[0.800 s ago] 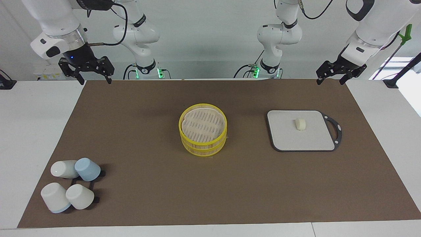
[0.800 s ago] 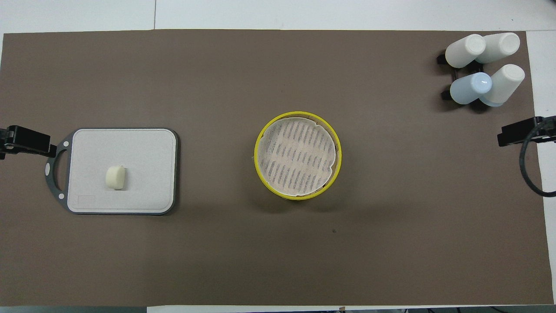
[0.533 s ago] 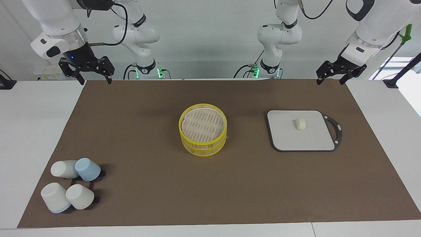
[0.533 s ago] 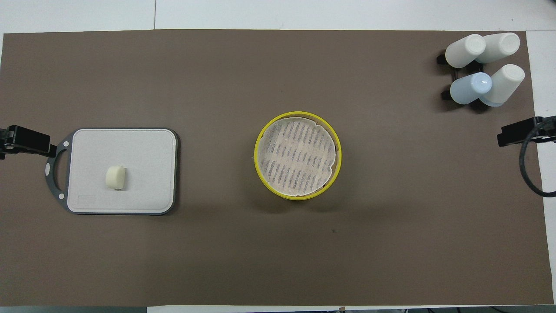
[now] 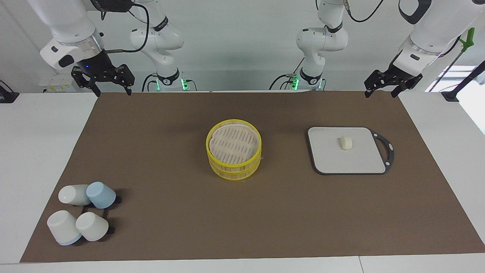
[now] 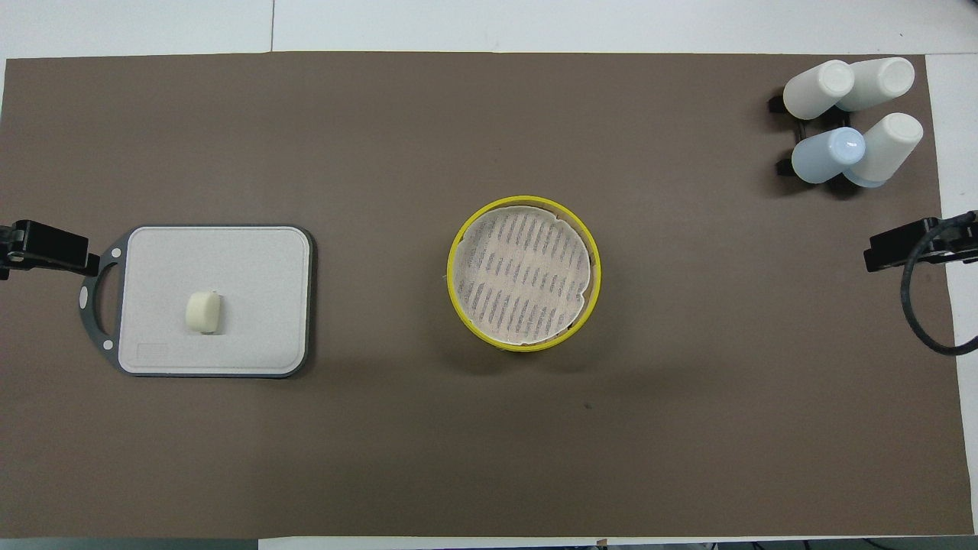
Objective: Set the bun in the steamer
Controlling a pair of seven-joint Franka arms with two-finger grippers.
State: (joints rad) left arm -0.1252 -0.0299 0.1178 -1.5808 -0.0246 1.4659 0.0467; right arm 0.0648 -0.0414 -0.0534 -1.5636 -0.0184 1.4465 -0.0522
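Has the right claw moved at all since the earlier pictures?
Yes. In the facing view the right claw has shifted a little toward the steamer, judged against the brown mat's corner. It hangs open there.

- Overhead, the left gripper (image 6: 30, 248) and right gripper (image 6: 909, 244) are cut off by the picture's edges.
- The steamer (image 6: 524, 273) hides its lower tier's floor.
- Cups (image 5: 81, 212) cover a black rack (image 5: 99, 212).

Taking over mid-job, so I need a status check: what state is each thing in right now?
bun: resting on the board, not gripped
steamer: two tiers stacked, no lid, paper-lined top empty
board: flat, bun on it
cups: four, tipped on a black rack
left gripper: open, raised, empty
right gripper: open, raised, empty
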